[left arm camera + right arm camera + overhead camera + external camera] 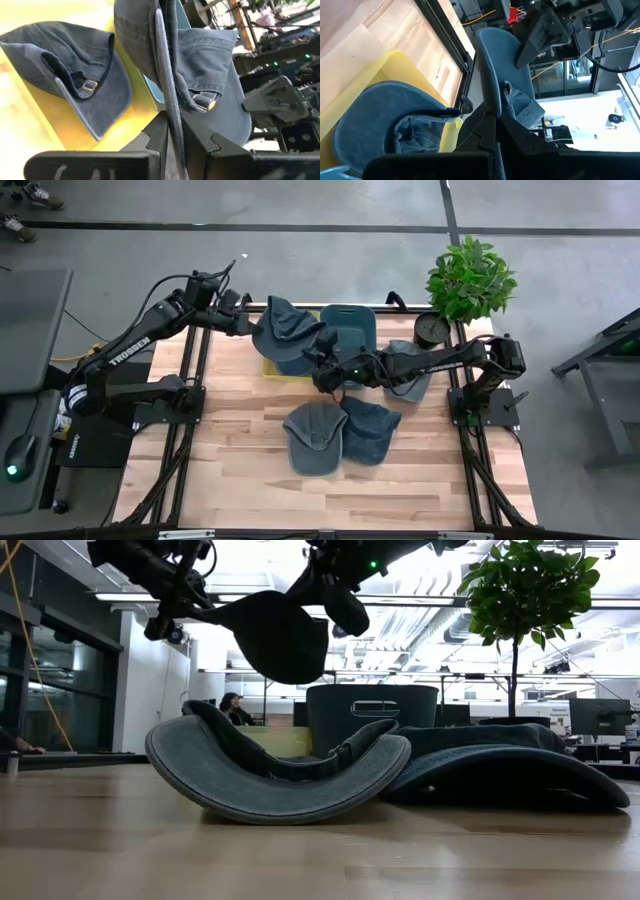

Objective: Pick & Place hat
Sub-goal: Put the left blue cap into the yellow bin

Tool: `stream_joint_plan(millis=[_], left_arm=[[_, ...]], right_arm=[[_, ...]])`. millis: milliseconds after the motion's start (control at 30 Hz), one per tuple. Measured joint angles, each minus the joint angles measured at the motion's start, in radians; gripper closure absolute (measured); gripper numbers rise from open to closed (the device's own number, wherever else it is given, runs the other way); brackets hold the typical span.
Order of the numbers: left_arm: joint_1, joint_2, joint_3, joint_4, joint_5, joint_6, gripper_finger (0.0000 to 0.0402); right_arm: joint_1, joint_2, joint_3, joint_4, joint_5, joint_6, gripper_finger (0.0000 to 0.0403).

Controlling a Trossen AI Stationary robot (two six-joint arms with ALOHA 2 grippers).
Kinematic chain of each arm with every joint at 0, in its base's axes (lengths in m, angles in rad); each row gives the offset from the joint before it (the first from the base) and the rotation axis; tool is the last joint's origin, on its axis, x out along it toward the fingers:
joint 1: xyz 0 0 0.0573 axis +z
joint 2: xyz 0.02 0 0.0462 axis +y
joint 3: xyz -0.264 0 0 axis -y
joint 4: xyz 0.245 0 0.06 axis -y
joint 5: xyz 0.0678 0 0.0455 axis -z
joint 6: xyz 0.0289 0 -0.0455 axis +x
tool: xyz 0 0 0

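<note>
I've got the hat [283, 326] off the surface [250, 460], strung between both claws. Left claw [172, 135] is clamped on its edge; right claw [492, 122] is clenched on the opposite edge. Directly below them lies another cap [75, 75] on a yellow tray [272, 370]. Teal bin [349, 328] sits just beside the right claw. Two more caps [340, 435] lie on the surface nearer me, well apart from both claws.
</note>
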State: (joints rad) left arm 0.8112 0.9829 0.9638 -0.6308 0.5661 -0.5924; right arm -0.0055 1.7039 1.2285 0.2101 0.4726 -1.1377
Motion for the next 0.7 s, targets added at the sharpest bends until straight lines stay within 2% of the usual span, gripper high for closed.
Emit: stream_joint_plan(millis=[100,233,300,567,700], left_arm=[[0.0,0.027,0.0,-0.003,0.033,0.01,0.0362],[0.0,0.058,0.0,-0.007,0.086,0.01,0.0391],[0.0,0.058,0.0,-0.008,0.106,0.012,0.0392],[0.001,0.057,0.0,-0.005,0.104,0.021,0.0397],[0.0,0.055,0.0,-0.005,0.101,0.021,0.0398]], right_arm=[[0.008,0.0,0.0,-0.008,-0.012,0.008,0.0402],[0.029,-0.001,0.0,-0.032,-0.033,0.007,0.0403],[0.036,-0.002,0.001,-0.051,-0.027,0.007,0.0403],[0.014,-0.002,0.001,-0.058,-0.003,0.004,0.0401],[0.016,-0.002,0.001,-0.026,0.031,0.004,0.0372]])
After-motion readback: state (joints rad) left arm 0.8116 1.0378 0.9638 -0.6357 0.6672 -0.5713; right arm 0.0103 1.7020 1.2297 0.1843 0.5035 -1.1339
